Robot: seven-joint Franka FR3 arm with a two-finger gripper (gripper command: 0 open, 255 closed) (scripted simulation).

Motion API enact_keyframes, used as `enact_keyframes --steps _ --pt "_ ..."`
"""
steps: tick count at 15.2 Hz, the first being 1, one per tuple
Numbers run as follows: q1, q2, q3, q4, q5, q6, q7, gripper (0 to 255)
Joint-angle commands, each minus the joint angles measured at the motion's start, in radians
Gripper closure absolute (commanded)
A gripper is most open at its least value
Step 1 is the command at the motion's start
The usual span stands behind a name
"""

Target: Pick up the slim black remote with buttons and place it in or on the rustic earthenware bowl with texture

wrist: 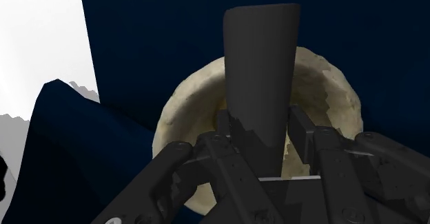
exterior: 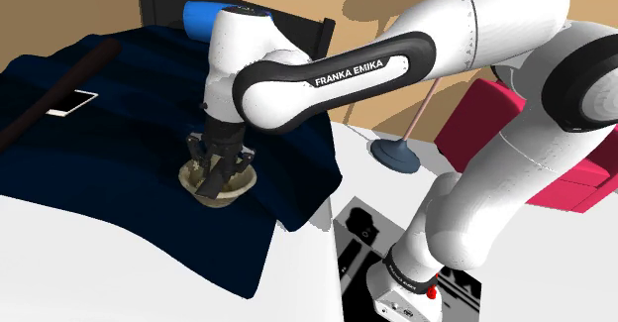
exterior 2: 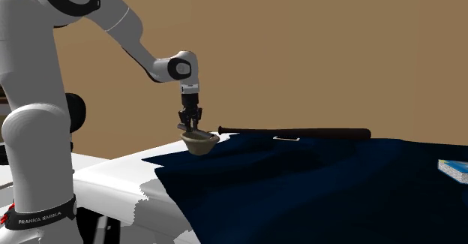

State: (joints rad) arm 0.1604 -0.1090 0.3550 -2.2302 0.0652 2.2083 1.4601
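The tool (wrist: 264, 123) is gripping the slim black remote (wrist: 262, 71), with one finger pressing on each long side of it. The remote is lying nearly flat below the hand, slightly tilted across the bowl's opening. Gripping it across its narrow width leaves so long a thing lying nearly flat across the rim.

In the shoulder view the tool (exterior: 220, 166) is hanging right over the bowl (exterior: 233, 193), and the remote's lower end appears to be dipping inside the rim. Whether it is touching the bottom cannot be told.

The bowl is a pale, rough-walled piece. It is sitting on the dark blue cover (exterior: 119, 142) of the bed, near the cover's edge on the arm's side, where the white of the bed (exterior 2: 112, 171) is showing. Apart from the remote, nothing is showing inside it. Its hollow looks shallower than the remote is long, so on release the remote may well end up leaning on the rim.

A dark bat (exterior 2: 300, 134) and a small white card (exterior: 71, 102) are lying well apart from the bowl, toward the bed's far side. The task seems to be nearing its end, with only the release left.
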Motion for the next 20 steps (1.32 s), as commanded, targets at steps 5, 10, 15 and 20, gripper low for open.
enact_keyframes --steps 5,10,15,20 --pt "0.0 0.007 0.001 -0.006 -0.002 0.012 0.001 255" --pt "0.0 0.008 0.001 -0.006 -0.002 0.012 0.001 0" --pt "-0.001 -0.027 -0.005 0.028 0.009 -0.055 -0.008 0" --pt "-0.001 -0.053 -0.01 0.063 0.016 -0.115 -0.014 0"
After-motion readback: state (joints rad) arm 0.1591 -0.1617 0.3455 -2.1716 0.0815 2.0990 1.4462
